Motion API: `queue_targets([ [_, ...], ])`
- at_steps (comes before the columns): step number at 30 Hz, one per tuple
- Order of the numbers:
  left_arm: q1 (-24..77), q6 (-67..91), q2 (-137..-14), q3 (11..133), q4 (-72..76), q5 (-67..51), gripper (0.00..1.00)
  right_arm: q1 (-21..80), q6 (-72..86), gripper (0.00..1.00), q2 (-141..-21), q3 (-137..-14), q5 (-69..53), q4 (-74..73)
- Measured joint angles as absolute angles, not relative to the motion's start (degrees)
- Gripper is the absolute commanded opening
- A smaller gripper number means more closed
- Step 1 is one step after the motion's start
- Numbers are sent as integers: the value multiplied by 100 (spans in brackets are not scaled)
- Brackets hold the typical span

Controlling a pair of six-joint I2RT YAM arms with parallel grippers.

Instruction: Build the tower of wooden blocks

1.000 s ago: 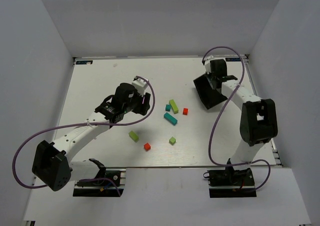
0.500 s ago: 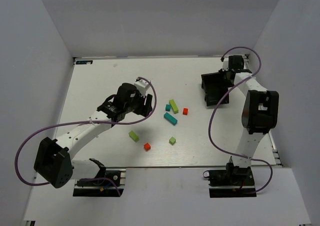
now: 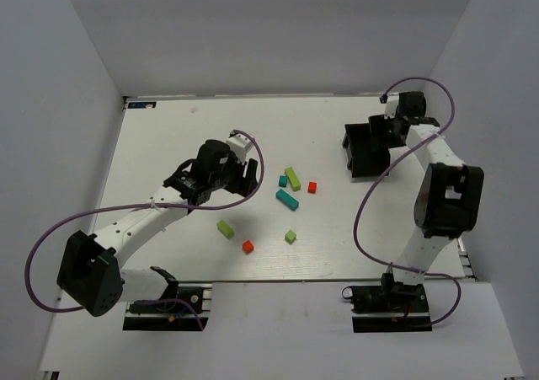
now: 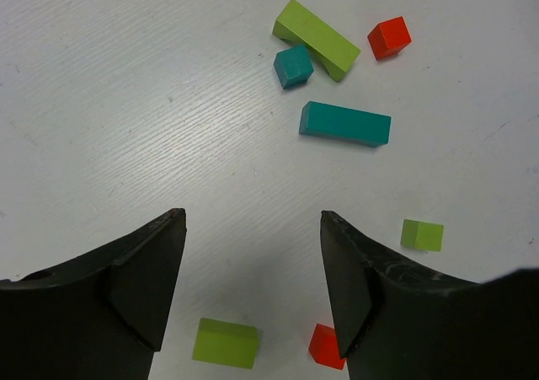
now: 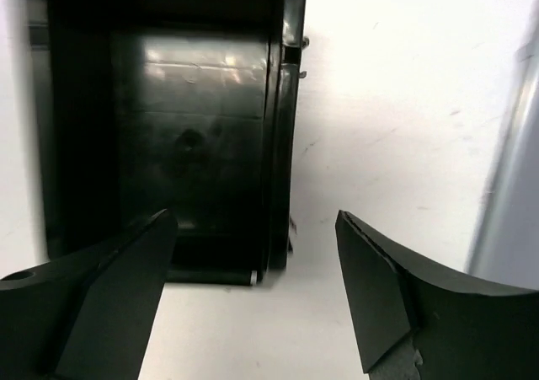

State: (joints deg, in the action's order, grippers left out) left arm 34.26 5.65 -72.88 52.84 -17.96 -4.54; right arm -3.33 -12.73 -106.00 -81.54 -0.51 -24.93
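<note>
Wooden blocks [image 3: 287,199] lie scattered on the white counter [image 3: 160,136] between grey walls [image 3: 269,34]. Left fingers [image 4: 143,279] and right fingers [image 5: 379,287] gape wide, empty; one hides the black box's [image 5: 185,127] near corner.

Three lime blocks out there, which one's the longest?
The lime bar beside the small teal cube; the lime cube and the stubby lime block are shorter.

Top: high, far. Wrists: close, downward. Left shares teal bar [image 3: 287,199].
</note>
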Motion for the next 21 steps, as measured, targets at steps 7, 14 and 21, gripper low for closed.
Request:
queue_targets([
  [7, 3426, 539, -7288, 5284, -1804, -469, 22, -126, -1870, 42, -8193, -7153, -1009, -1765],
  [14, 3430, 460, -7288, 5284, -1804, -548, 46, 1288, -2477, 8, -8158, -6877, -2408, -1675],
  [21, 3430, 508, -7172, 5284, -1890, -377, 66, 2279, -2359, 61, -9336, -6845, -2412, -1953],
])
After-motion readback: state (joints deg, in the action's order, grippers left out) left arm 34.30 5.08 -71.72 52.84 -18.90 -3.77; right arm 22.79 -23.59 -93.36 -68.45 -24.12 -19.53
